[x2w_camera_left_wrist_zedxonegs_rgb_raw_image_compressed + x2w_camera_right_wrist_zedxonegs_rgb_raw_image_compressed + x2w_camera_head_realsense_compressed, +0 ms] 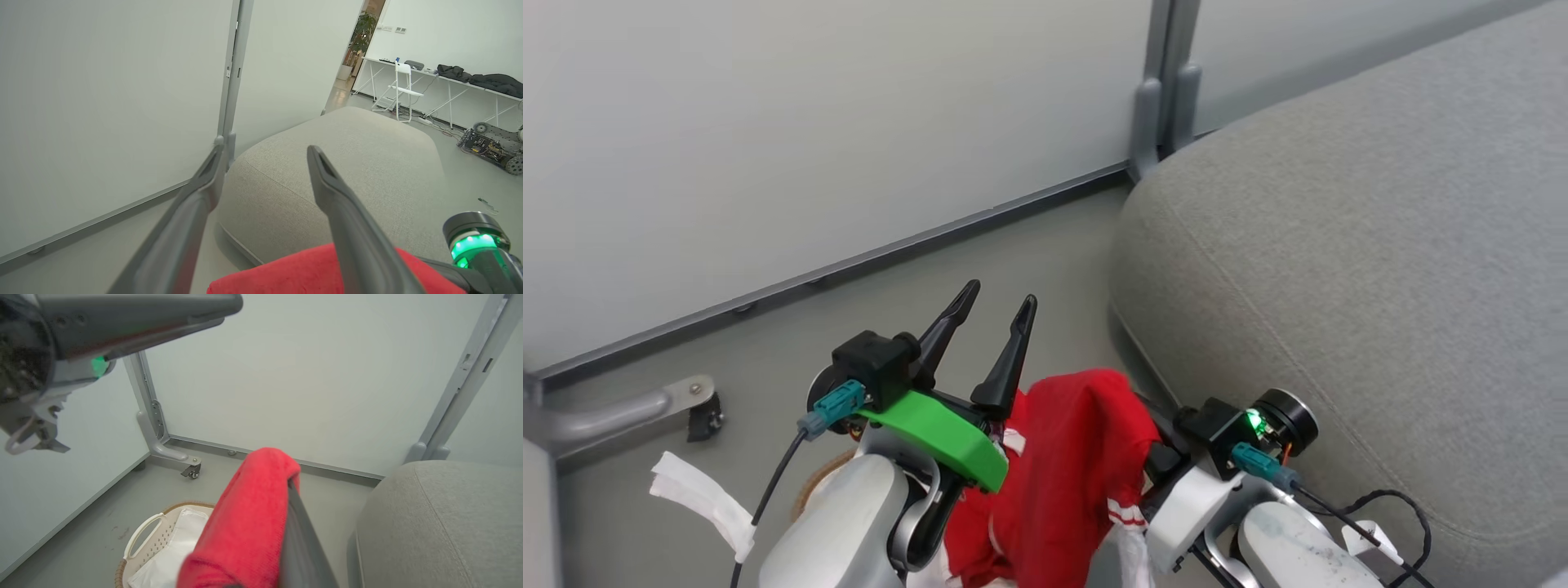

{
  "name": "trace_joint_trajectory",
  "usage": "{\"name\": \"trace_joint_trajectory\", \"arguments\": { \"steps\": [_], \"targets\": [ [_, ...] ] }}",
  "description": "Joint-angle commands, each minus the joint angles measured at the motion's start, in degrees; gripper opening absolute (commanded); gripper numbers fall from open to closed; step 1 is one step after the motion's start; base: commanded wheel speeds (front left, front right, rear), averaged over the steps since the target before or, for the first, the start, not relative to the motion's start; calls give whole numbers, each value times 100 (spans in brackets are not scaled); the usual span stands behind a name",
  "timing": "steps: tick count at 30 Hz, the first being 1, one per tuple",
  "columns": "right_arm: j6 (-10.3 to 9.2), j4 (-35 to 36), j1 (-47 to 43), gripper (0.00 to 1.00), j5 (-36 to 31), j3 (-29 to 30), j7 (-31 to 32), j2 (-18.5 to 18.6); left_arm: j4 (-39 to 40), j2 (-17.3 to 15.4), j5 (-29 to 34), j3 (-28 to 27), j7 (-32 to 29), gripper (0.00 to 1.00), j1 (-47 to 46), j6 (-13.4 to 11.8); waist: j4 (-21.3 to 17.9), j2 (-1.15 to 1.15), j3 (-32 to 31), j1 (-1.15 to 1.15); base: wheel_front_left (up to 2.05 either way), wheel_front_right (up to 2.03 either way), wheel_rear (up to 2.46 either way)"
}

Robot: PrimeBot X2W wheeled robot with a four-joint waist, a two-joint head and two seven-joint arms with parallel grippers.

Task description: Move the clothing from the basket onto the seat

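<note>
Right gripper (282, 475) is clamped on the red clothing (1078, 457), hoisted above the basket (157, 544). Left gripper (1001, 296) hangs spread and empty. Carrying step: next, swing right over the seat (1339, 245), then release.

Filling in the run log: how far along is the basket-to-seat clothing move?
Done: the clothing is lifted above the basket, whose visible part shows white liner. In hand: it hangs from the right gripper beside the seat; the left gripper is open and empty. Left: carry it over the seat, which has nothing on its visible surface, and release.
</note>
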State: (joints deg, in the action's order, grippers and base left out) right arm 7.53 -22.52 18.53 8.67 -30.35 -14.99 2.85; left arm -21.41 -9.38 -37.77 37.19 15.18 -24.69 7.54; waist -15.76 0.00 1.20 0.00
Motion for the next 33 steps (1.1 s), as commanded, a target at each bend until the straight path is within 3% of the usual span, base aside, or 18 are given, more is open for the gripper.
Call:
{"name": "trace_joint_trajectory", "arguments": {
  "steps": [1, 5, 11, 17, 25, 33],
  "targets": [
    [-8, 72, -74, 0, 57, 19, -29, 19, 9, -19, 58, -51, -5, 100, 114, -11, -908, 0, 63, 0, 0, 0, 0],
    [-8, 164, -191, 0, 79, 163, -29, 20, 50, 29, 48, -61, -4, 100, 139, -11, -1323, 0, 108, 0, 0, 0, 0],
    [-8, 418, -367, 0, 25, 668, -29, 8, -50, 50, -51, 328, -4, 100, -200, -11, -1440, 0, 294, 0, 0, 0, 0],
    [-8, 541, -166, 0, -104, 817, -29, 128, -78, 47, -155, 499, -4, 100, -374, -11, -1502, 0, 415, 0, 0, 0, 0],
    [-8, 722, 1045, 0, -208, 807, -29, 892, 61, -140, -26, 671, -4, 100, -417, -11, -1522, 0, 839, 0, 0, 0, 0],
    [-9, 615, 2748, 0, -363, 831, -29, 1855, 186, -367, -44, 884, -4, 100, -747, -11, -1086, 0, 1631, 0, 0, 0, 0]
  ]
}}
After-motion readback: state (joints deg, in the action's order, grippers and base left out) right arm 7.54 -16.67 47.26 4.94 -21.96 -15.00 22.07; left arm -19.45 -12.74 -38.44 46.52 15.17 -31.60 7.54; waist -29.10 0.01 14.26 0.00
